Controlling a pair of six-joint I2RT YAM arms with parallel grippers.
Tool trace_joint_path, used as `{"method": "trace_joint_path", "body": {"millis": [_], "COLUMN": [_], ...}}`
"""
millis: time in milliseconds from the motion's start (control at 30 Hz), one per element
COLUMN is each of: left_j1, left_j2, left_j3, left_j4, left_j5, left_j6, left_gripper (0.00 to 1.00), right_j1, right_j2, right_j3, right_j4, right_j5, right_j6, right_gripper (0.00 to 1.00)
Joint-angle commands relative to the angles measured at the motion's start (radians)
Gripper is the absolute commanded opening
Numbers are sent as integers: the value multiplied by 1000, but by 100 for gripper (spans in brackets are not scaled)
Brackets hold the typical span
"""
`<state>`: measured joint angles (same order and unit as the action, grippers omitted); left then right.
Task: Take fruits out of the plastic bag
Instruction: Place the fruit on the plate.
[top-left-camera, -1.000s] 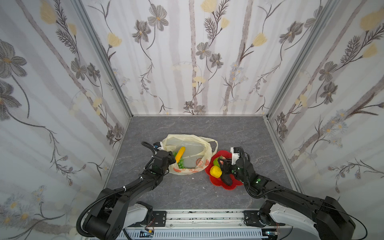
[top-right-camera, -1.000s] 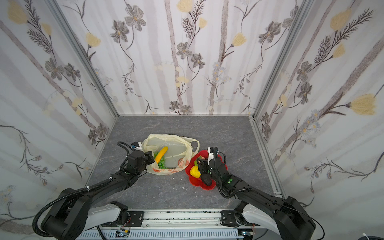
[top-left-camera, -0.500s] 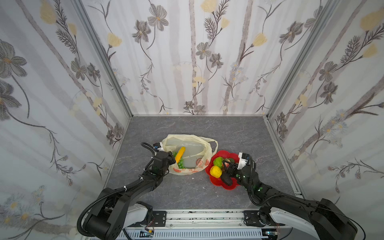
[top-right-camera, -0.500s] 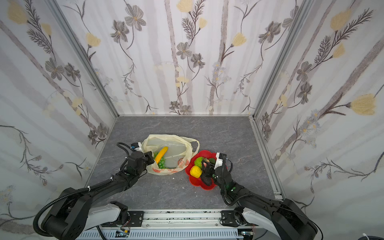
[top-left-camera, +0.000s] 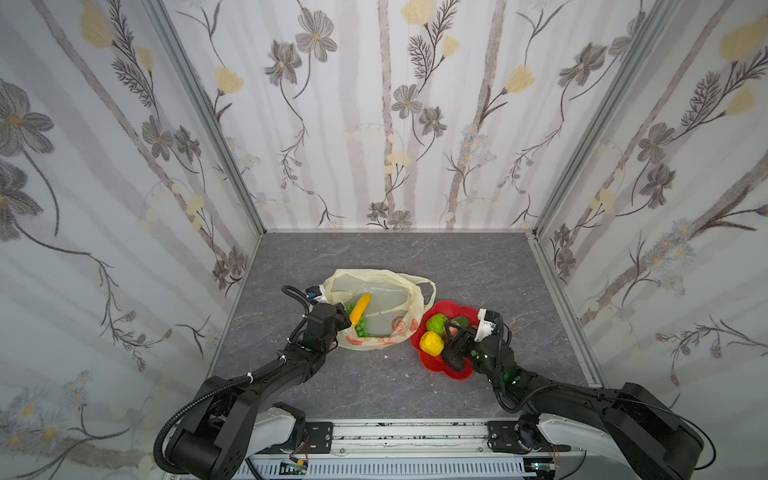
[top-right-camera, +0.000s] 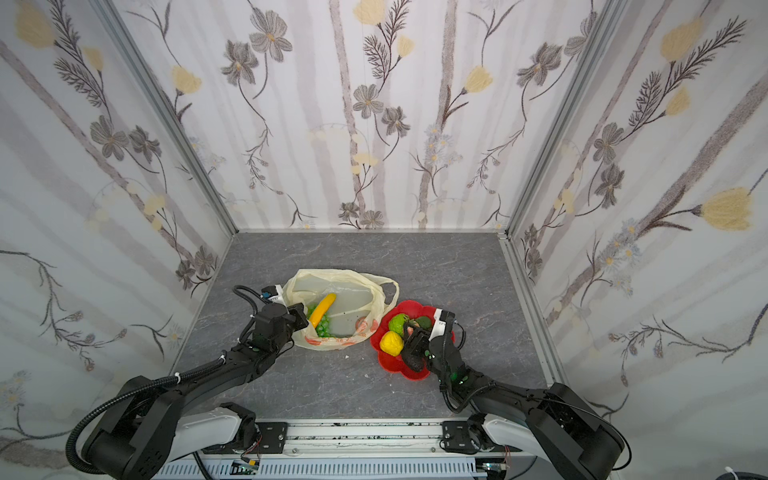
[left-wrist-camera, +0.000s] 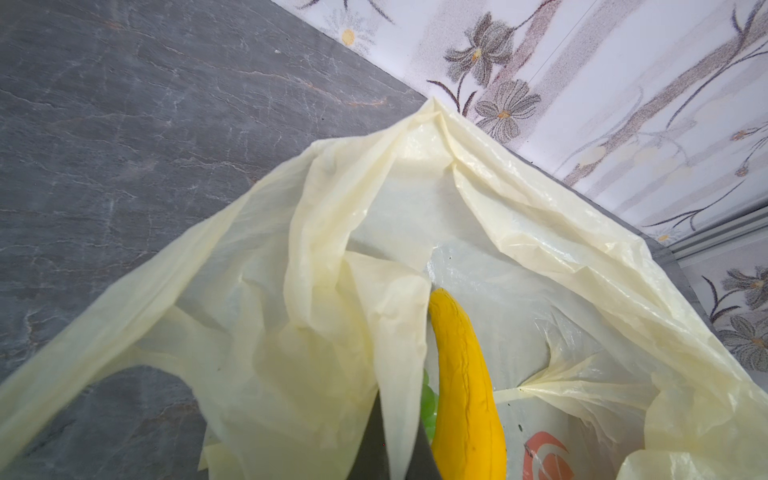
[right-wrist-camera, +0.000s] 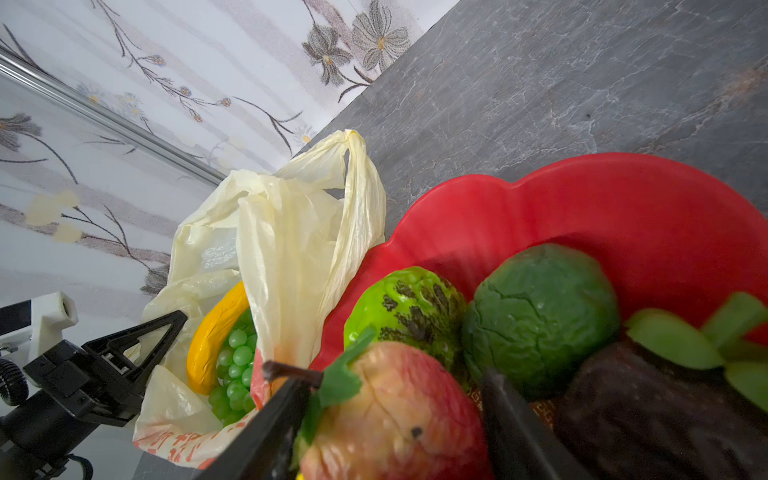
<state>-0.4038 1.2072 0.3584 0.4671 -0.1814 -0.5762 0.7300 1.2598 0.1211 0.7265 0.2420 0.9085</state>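
The right gripper (right-wrist-camera: 395, 386) stands jaws wide astride the red fruit (right-wrist-camera: 399, 419) on the plate (top-left-camera: 436, 366), beside the lemon (top-left-camera: 431, 343), citrus (top-left-camera: 436, 322) and avocado (top-left-camera: 460, 321). The left gripper (top-left-camera: 341, 319) pinches the bag (top-left-camera: 374, 276) rim in closed jaws; the banana (top-left-camera: 360, 305) and grapes (top-left-camera: 360, 329) lie inside, just beyond.

Right arm only. The right gripper (top-left-camera: 454, 332) was over the far side of the red plate (top-left-camera: 434, 362) a second ago. It has since pulled back toward the near right, and most of that move came in the first half second. This uncovered the dark green fruit, which now shows in both top views. The jaws have spread wider in the last half second. The red fruit (right-wrist-camera: 395, 415) lies on the plate between the fingers (right-wrist-camera: 270, 432). Can't tell if the pads touch it.
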Motion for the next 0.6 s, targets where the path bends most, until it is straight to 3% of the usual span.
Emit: {"method": "trace_joint_path", "body": {"millis": [0, 333, 567], "left_j1": [2, 4, 8], "left_j2": [-9, -15, -82], "left_j3": [-4, -13, -41], "left_j4": [29, 33, -8], "left_j5": [-22, -14, 53], "left_j6": [-5, -16, -68], "left_gripper": [0, 0, 0], "right_j1": [1, 0, 22], "right_j2": [6, -32, -96], "right_j3": [-3, 12, 227], "right_j4": [32, -31, -365], "right_j5": [29, 53, 121], "right_j6": [32, 30, -124], "right_gripper": [70, 77, 77]}}
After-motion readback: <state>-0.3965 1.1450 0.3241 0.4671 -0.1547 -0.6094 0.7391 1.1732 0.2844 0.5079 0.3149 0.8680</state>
